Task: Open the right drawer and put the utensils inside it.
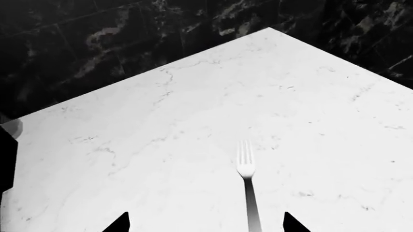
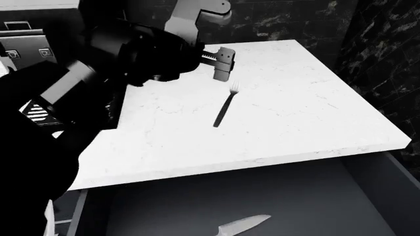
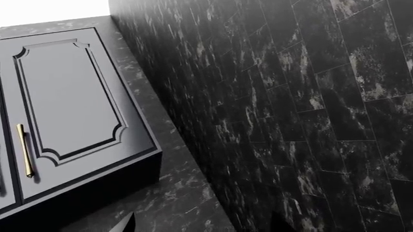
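Note:
The fork lies flat on the white marble counter, its tines pointing toward the back wall. My left gripper hovers just above the tine end. In the left wrist view it is open, with the fork's black handle lying between the two fingertips, nearer one of them. Below the counter's front edge the right drawer stands pulled out, showing its dark grey inside. The knife lies in it. My right gripper is open on nothing and is out of the head view.
A black marble wall runs along the counter's right and back sides. The right wrist view faces a light grey panelled cabinet door with a brass handle, beside dark marble tiles. My left arm crosses the counter's left half.

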